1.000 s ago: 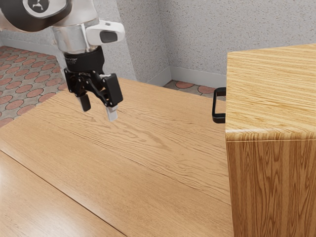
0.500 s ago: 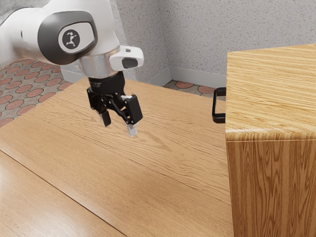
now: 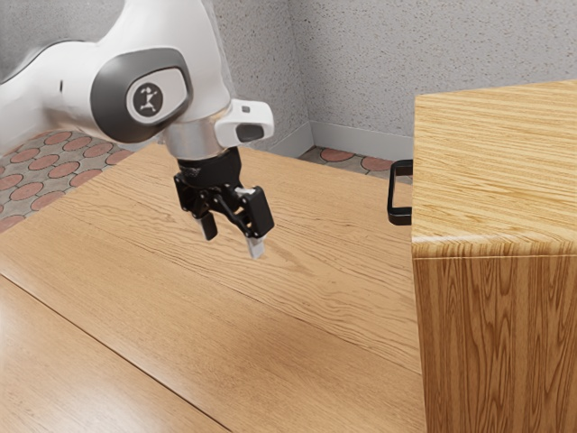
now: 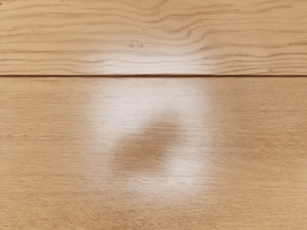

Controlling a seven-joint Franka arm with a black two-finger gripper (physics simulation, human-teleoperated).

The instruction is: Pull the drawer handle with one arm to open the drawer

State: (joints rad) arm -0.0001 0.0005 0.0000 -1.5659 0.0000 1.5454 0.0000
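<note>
Hovering above the table point(image 3: 270, 316), gripper point(image 3: 234, 242) spread and empty, well apart from the black drawer handle point(image 3: 398, 193), likely readied to straddle it.

The surface point(image 3: 297, 307) is pale oak planking with long grain lines. In the exterior view a dark seam point(image 3: 108, 349) cuts across it toward 7 o'clock. A wooden cabinet point(image 3: 496, 271) stands on it at 3 o'clock. In the wrist view, 1 joint line point(image 4: 153, 75) crosses the boards toward 12 o'clock, above a soft shadow point(image 4: 146, 146) within a pale patch.
</note>
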